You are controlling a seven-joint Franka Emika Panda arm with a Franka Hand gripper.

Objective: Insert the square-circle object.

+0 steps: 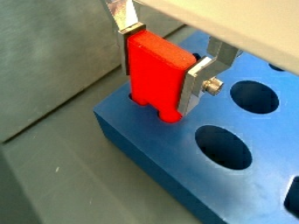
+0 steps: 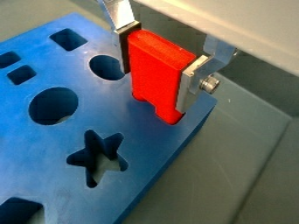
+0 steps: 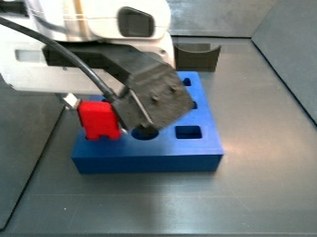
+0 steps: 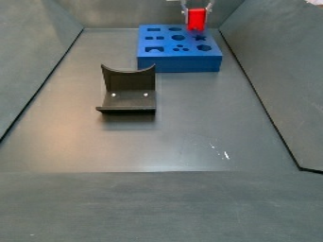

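The square-circle object (image 1: 155,77) is a small bright red piece, held upright between my gripper's silver fingers. It shows in both wrist views (image 2: 158,77) and in both side views (image 3: 98,119) (image 4: 195,21). My gripper (image 1: 160,70) is shut on it over a corner of the blue board (image 1: 158,144). The piece's two prongs reach the board's top surface; both prongs show at the board. The blue board (image 2: 47,66) has round, square and star-shaped holes.
A dark grey curved block (image 4: 127,91) stands on the grey floor in front of the board (image 4: 177,47), and shows behind it in a side view (image 3: 198,56). Grey walls ring the floor.
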